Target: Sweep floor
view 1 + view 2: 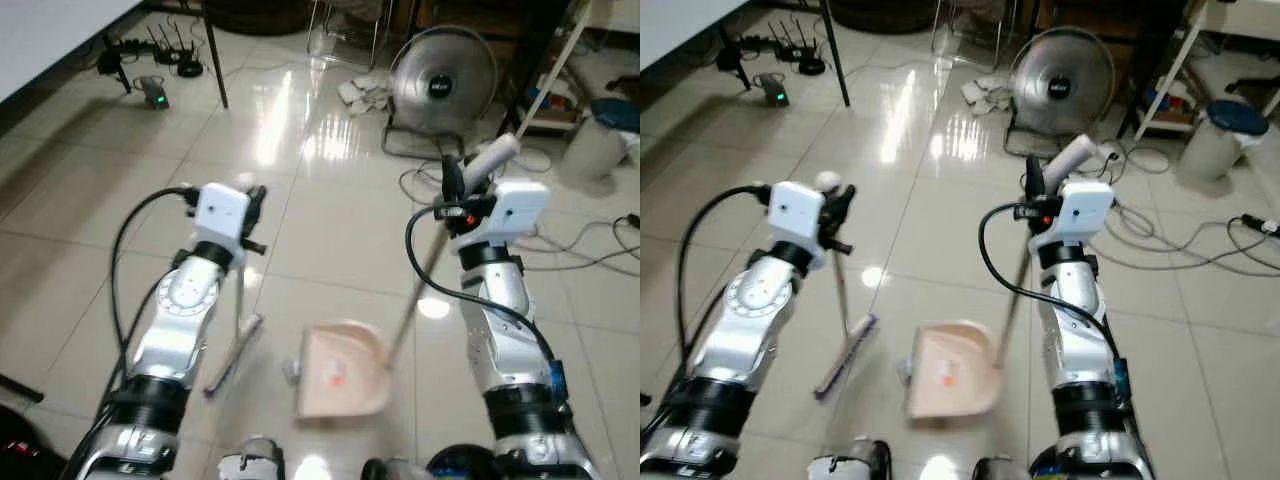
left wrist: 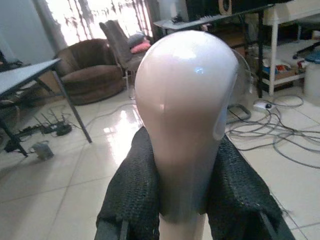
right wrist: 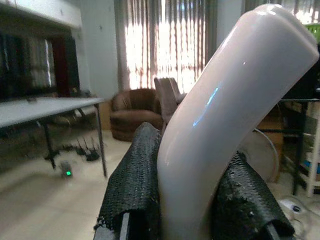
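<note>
No words or brand names can be read; a dark badge is seen at the middle of the fan [image 1: 443,80], but it is too small to make out.

The broom [image 1: 845,352] is held near its top by the left tool [image 1: 837,212]. In the left wrist view its rounded pale knob [image 2: 186,100] is seen pinched between the two black fingers [image 2: 134,192], which are closed tight on the neck just below it. The thin stick runs down toward 6 o'clock to a small purple-edged brush head resting on the floor [image 1: 330,230].

The dustpan [image 1: 342,372] is peach-pink w/ a small orange mark inside. It sits on the floor between the two arms, at about 3 o'clock from the brush head and just beside it, not touching. Its long pale stick runs up toward 1 o'clock to the right tool [image 1: 462,190]. In the right wrist view the bent white grip [image 3: 235,100] is squeezed between the black fingers [image 3: 135,185], closed on it.

The floor is made of shiny cream tiles w/ bright window glare. The fan stands at 12 o'clock, w/ grey cables [image 1: 1200,235] on the floor beside it at 2 o'clock. A desk [image 1: 50,40] edge is seen at 10 o'clock, w/ black gadgets [image 1: 165,60] under it.
</note>
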### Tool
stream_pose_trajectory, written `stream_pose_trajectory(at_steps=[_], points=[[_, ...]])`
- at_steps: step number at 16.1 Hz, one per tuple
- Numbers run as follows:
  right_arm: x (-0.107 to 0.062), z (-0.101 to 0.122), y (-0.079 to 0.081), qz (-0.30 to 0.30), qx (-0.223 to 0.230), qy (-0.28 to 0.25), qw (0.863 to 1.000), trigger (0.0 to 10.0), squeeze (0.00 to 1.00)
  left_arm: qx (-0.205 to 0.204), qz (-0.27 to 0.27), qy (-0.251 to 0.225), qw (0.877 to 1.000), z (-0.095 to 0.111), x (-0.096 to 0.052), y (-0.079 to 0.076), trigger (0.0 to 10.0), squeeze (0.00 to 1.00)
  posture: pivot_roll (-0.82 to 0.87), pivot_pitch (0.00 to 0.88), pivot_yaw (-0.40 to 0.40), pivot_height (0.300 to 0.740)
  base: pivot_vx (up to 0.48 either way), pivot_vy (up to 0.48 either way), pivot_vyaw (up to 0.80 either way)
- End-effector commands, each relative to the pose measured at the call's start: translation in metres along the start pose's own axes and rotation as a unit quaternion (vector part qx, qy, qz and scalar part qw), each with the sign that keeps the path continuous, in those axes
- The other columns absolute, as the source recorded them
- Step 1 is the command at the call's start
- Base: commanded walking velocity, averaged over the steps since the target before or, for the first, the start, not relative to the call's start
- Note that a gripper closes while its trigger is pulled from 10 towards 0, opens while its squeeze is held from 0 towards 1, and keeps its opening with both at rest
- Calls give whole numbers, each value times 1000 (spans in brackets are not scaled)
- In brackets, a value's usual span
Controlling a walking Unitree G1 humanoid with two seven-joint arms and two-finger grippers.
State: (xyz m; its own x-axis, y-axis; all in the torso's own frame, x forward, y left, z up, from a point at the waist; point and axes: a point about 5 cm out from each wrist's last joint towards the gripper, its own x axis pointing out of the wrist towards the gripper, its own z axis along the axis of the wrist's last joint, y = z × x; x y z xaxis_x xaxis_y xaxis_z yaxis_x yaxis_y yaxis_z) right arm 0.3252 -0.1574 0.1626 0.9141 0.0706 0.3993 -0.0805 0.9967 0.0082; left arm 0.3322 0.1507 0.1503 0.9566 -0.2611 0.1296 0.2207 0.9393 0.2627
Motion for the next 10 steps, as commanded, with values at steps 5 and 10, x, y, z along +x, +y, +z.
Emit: stream_pose_trajectory(at_steps=[5, 10], points=[[6, 17, -12, 16, -65, -90, 994, 10000, 0, -1, -1, -67, 998, 17, 6, 2, 10000, 0, 215, 353, 34, 740, 0, 0, 0], [0, 3, -4, 35, -97, -101, 990, 10000, 0, -19, -3, -57, 998, 8, 5, -6, 10000, 0, 273, 402, 55, 740, 0, 0, 0]])
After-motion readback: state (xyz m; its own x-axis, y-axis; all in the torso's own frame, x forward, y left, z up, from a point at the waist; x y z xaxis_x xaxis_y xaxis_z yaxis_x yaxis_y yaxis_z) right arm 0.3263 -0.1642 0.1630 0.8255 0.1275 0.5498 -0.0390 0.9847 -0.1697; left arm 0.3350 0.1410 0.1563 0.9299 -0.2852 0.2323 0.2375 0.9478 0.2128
